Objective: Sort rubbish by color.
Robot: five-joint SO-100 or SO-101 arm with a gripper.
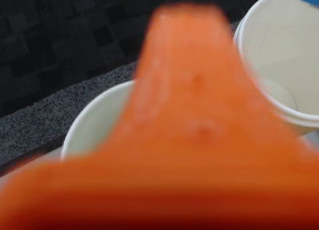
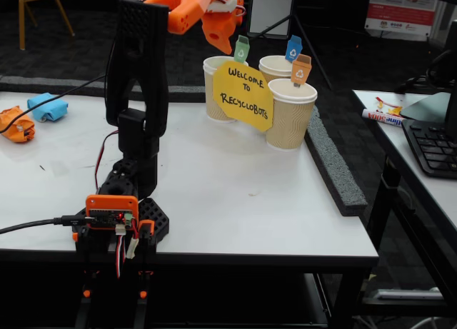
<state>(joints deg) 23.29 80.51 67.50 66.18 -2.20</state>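
Two pieces of rubbish lie at the far left of the white table [image 2: 235, 200] in the fixed view: an orange wad [image 2: 16, 124] and, just behind it, a light blue wad [image 2: 47, 106]. My orange gripper [image 2: 220, 47] is raised high at the back, pointing down over the cup with the green tag [image 2: 216, 86]. In the wrist view one blurred orange finger [image 1: 192, 90] fills the middle, with a white cup's inside [image 1: 92, 127] below it. I see nothing held, and the jaws' gap is hidden.
Three paper cups stand at the table's back: the green-tagged one, a blue-tagged cup [image 2: 275, 66] [image 1: 279, 65] and an orange-tagged cup [image 2: 290, 115]. A yellow sign [image 2: 243, 95] leans against them. A grey foam strip [image 2: 328, 165] edges the table's right side, and a second desk holds a keyboard [image 2: 432, 147].
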